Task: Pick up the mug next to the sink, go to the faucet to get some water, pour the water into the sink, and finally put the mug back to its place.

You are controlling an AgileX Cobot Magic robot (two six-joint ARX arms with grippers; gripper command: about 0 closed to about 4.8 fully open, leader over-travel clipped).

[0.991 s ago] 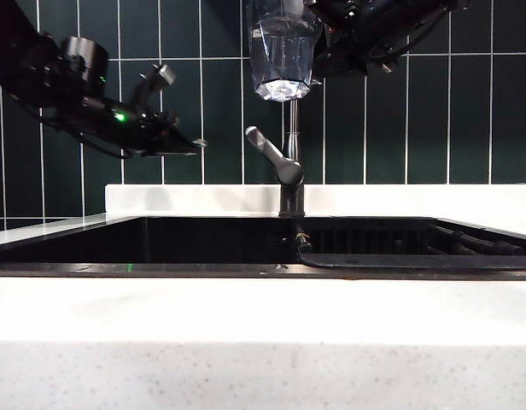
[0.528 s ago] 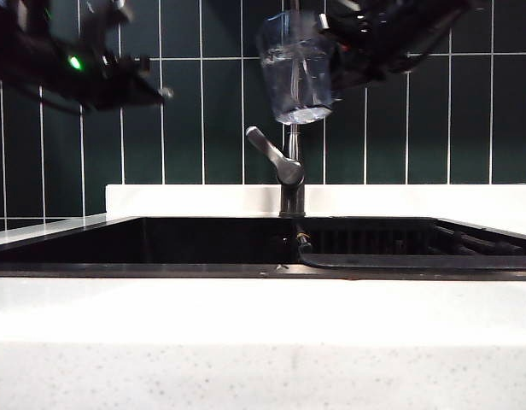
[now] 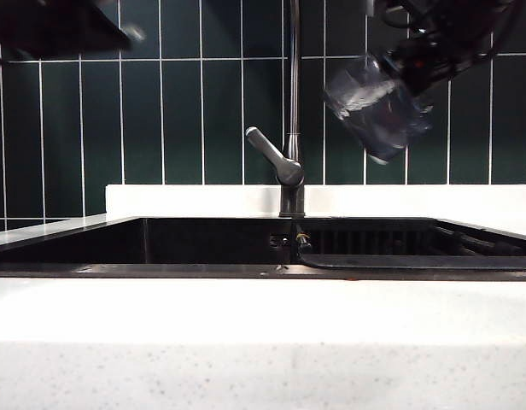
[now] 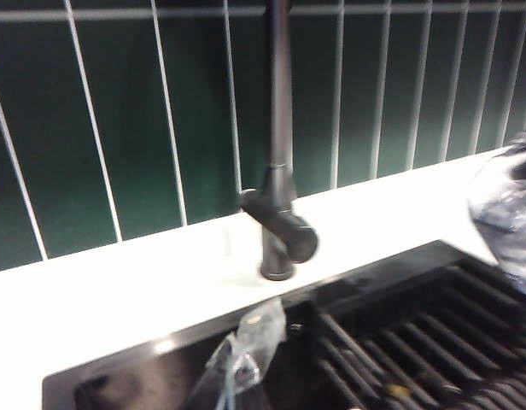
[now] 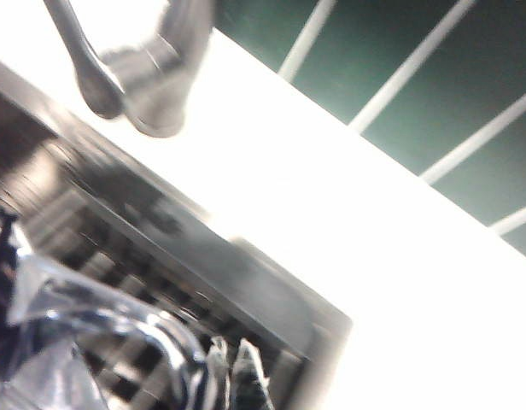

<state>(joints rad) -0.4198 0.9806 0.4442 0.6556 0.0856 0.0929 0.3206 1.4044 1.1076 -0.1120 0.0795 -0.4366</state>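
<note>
We count one desk (image 3: 263, 325), one sink (image 3: 212, 243), one faucet (image 3: 290, 128), one mug (image 3: 376, 104) and two grippers.

The desk is white speckled stone. It fills the near part of the exterior view and carries on as a white ledge along the far side, below a wall of dark green tiles (image 3: 203, 120).

The sink is a wide black basin set into the desk. Its deep bowl lies to the left and a ribbed black drainer section (image 3: 391, 237) to the right. A dark rim runs along its near edge.

The faucet stands on the far ledge at the middle of the sink. Its slim pipe rises straight out of the top of the view, and its lever handle (image 3: 267, 154) slants up to the left.

The mug, clear glass, hangs tilted in the air to the right of the faucet pipe, above the drainer and well clear of the desk.

The right gripper (image 3: 417, 60) is high on the right, clamped on the mug.

The left gripper (image 4: 246, 359) is pressed together and holds nothing. Its arm shows only as a dark shape in the top left corner of the exterior view.

The air above the left bowl, between that arm and the faucet, is open.
</note>
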